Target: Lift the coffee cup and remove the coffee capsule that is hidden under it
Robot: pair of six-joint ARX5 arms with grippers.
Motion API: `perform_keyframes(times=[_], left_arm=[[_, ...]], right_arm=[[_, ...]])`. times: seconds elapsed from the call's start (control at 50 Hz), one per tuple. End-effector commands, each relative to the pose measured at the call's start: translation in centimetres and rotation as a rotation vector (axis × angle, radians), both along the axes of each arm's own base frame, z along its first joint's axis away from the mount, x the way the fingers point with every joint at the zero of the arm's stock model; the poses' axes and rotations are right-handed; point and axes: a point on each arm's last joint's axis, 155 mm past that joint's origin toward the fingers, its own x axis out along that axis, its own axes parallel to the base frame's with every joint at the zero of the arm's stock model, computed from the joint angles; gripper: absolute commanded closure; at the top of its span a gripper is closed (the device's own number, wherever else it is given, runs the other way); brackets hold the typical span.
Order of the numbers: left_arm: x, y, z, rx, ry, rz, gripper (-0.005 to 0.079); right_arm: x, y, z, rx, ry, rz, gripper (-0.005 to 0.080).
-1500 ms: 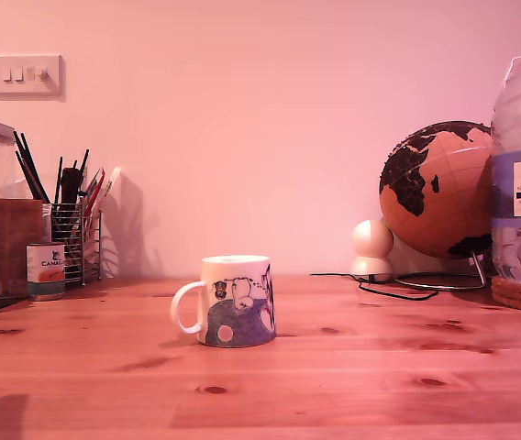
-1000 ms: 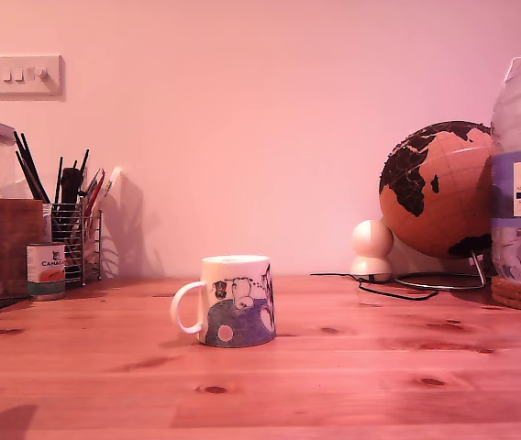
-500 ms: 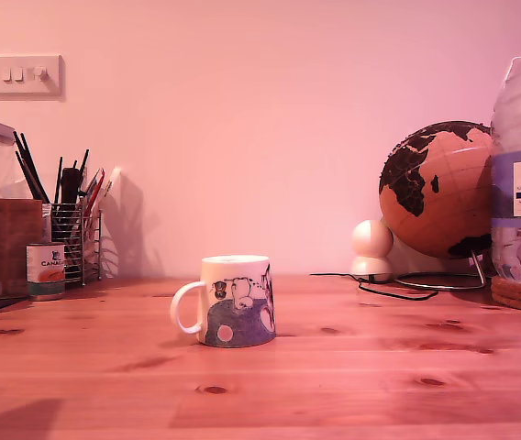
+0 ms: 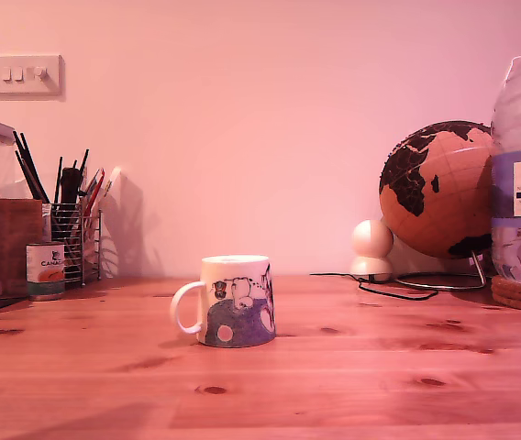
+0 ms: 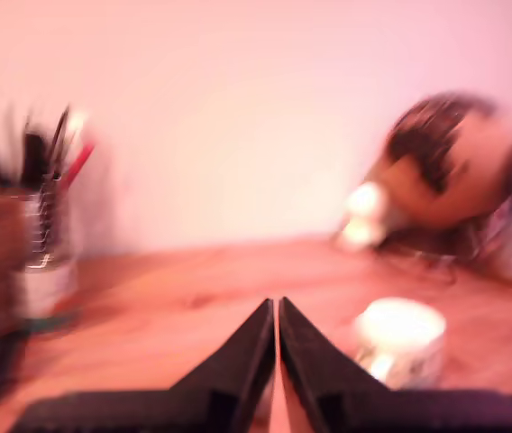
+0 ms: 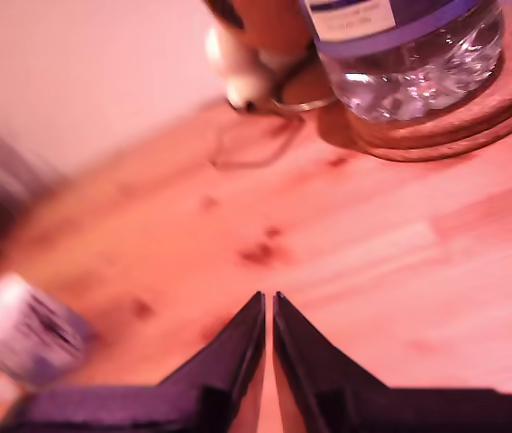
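Exterior view shows you the coffee cup point(image 4: 235, 301) mouth-down mid-worktop point(image 4: 352, 376), axis vertical, handle toward that view's left. Your first gripper point(image 5: 277, 311) and second gripper point(image 6: 268, 302) are pressed together, holding nothing.

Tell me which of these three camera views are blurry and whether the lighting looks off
Exterior view: sharp, the coffee cup crisp, with a pink cast overall. First wrist view: smeared throughout, my first gripper the clearest thing. Second wrist view: the cup's side streaked, the water bottle fairly sharp, same pink tint.
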Motion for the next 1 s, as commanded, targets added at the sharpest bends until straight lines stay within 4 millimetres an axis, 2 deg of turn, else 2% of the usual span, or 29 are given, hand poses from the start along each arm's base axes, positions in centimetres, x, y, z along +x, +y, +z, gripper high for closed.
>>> perform_keyframes(times=[0.0, 0.18, 0.24, 0.32, 0.44, 0.5, 0.62, 0.84, 0.98], left_arm=[[-0.1, -0.2, 0.2, -0.055, -0.006, -0.023, 0.0764], [-1.4, -1.7, 2.6, -0.143, -0.038, -0.133, 0.0763], [-2.0, -2.6, 2.7, -0.157, -0.021, -0.191, 0.0764], [-2.9, -3.8, 2.7, -0.168, 0.005, -0.277, 0.0763], [-3.6, -5.2, 1.8, -0.174, 0.078, -0.361, 0.0763], [-3.6, -5.4, 1.5, -0.178, 0.116, -0.367, 0.0763], [-3.3, -5.8, 1.3, -0.162, 0.175, -0.376, 0.0763], [-1.8, -6.8, 0.6, -0.057, 0.276, -0.402, 0.0764], [-0.2, -7.9, 0.4, 0.046, 0.325, -0.432, 0.0763]], right_arm=[[0.4, -0.3, 1.2, 0.023, -0.051, -0.020, 0.0763], [0.8, 0.0, 5.2, 0.173, -0.196, -0.022, 0.0763], [0.6, 1.3, 6.9, 0.173, -0.259, 0.051, 0.0763], [0.0, 3.4, 8.3, 0.167, -0.293, 0.175, 0.0763], [-1.0, 5.8, 8.1, 0.123, -0.231, 0.317, 0.0763], [-1.2, 6.0, 7.6, 0.092, -0.176, 0.333, 0.0763], [-1.2, 6.2, 8.2, -0.006, -0.118, 0.358, 0.0763], [0.6, 7.3, 10.4, -0.120, -0.019, 0.441, 0.0763], [2.5, 9.1, 10.5, -0.196, 0.051, 0.543, 0.0762]])
